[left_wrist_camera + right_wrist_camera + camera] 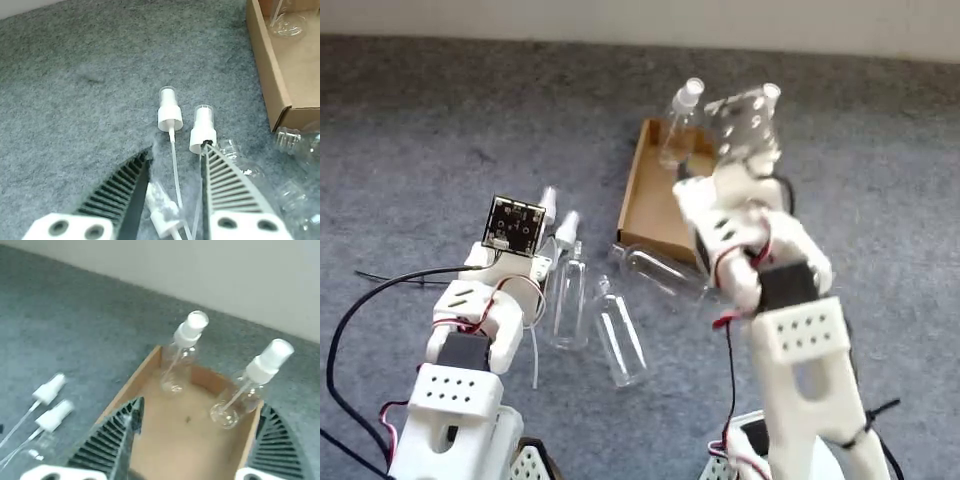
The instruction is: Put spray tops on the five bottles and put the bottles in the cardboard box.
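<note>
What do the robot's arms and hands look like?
The left arm and right arm are chunky white plastic with black motor blocks, round holes and thin red and black cables. The left hand and right hand have dark ribbed pointed fingers.

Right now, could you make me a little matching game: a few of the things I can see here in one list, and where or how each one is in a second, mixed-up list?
Things:
1. cardboard box
2. loose spray tops
3. uncapped bottles
4. right gripper

States:
A. lying on their sides, necks bare
B. open, above the box
C. has two capped bottles inside it
D. lying just ahead of the open left gripper

Pairs: 1-C, 2-D, 3-A, 4-B.
</note>
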